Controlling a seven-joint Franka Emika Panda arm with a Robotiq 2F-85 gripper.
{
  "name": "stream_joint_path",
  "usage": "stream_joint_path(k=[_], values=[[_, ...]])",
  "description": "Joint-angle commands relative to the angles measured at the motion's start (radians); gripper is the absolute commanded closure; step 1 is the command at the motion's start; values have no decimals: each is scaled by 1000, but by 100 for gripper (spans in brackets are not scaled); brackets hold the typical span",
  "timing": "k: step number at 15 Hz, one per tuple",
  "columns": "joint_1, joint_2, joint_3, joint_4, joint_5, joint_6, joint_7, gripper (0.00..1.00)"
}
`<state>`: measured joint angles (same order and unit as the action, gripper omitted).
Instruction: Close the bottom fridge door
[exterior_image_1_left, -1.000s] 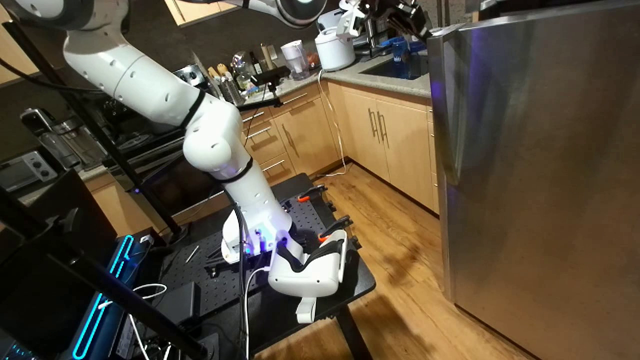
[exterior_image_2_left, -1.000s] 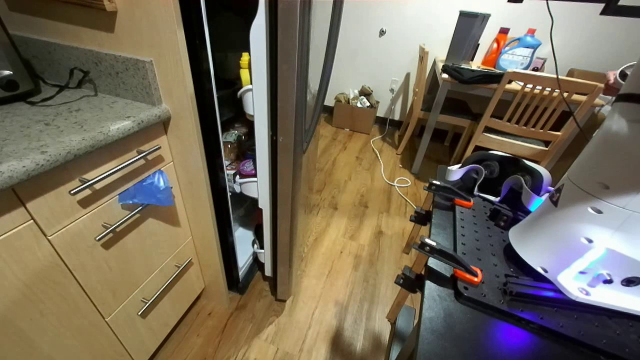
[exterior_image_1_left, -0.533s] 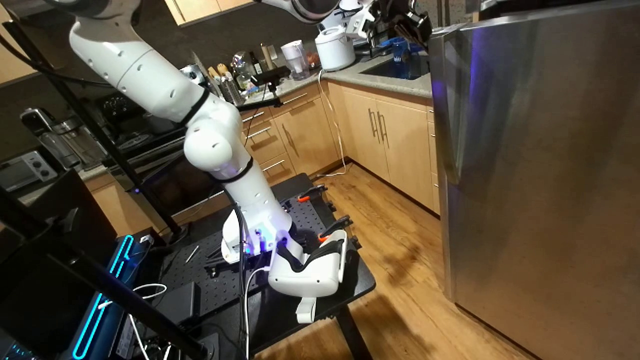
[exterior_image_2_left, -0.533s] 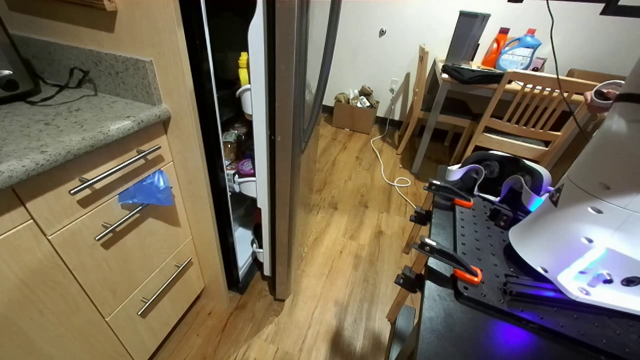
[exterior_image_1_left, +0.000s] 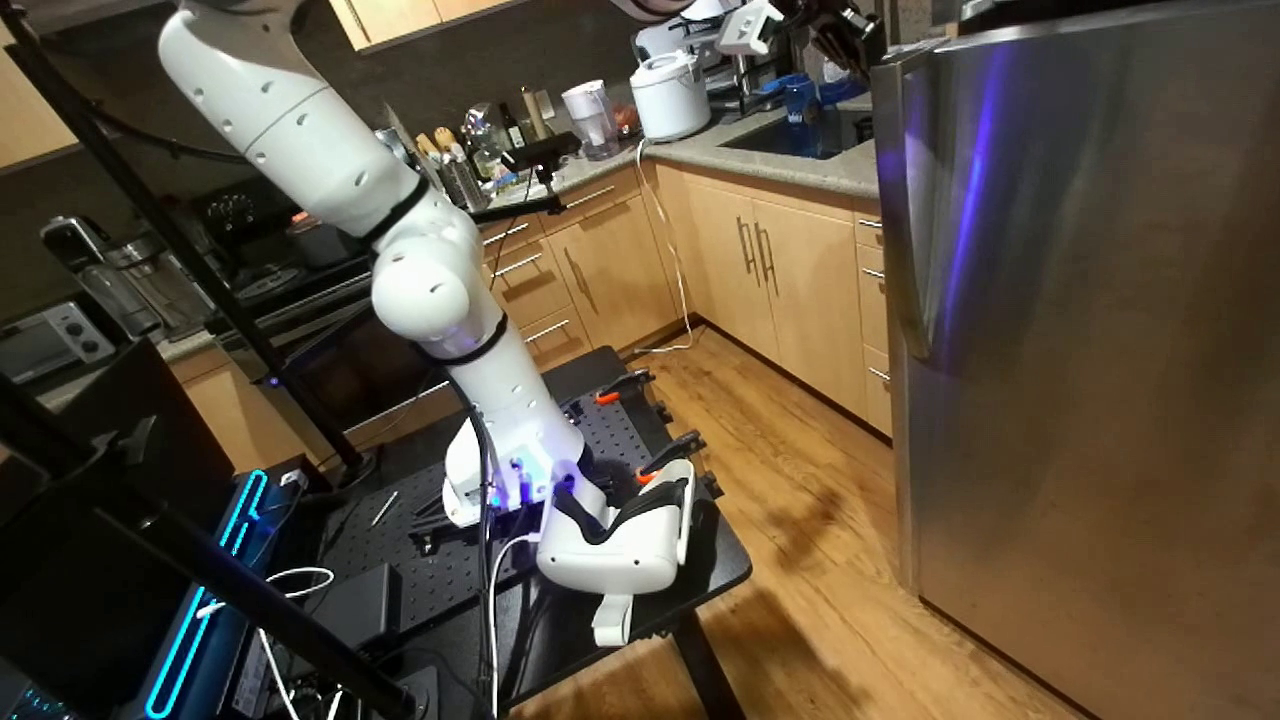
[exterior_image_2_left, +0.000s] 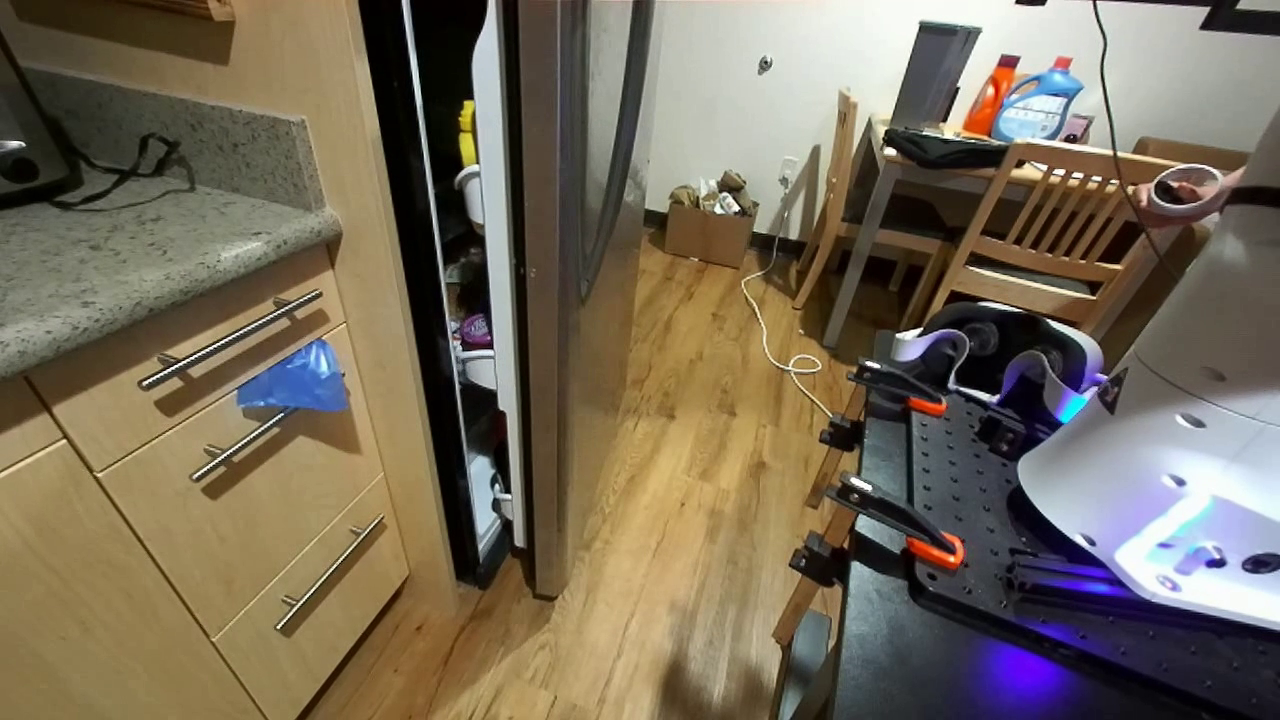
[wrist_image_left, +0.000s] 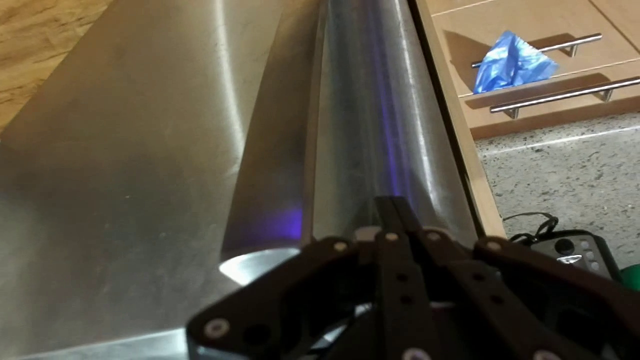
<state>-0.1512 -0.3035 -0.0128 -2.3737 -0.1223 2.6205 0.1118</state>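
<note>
Currently btm fridge door (exterior_image_1_left: 1090, 360) ajar; gripper (wrist_image_left: 396, 201) nr its top edge, pinched together.

An exterior view shows three drawer handles (exterior_image_2_left: 230, 340), two clamps (exterior_image_2_left: 893, 511), one headset (exterior_image_2_left: 1015, 345) (and a single fridge door (exterior_image_2_left: 592, 400)).

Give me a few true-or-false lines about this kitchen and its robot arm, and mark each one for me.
1. The gripper is shut. True.
2. The bottom fridge door is fully closed. False: it stands ajar, and the inside shows through the gap.
3. Blue plastic partly covers a drawer handle. True.
4. A cardboard box stands on the floor. True.
5. The white headset lies on the floor. False: it rests on the black table.
</note>
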Motion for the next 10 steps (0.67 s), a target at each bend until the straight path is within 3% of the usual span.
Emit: stream_joint_path(k=[1, 10], values=[[11, 92, -13, 101, 11, -29, 11, 100], [36, 188, -23, 219, 11, -29, 5, 100]])
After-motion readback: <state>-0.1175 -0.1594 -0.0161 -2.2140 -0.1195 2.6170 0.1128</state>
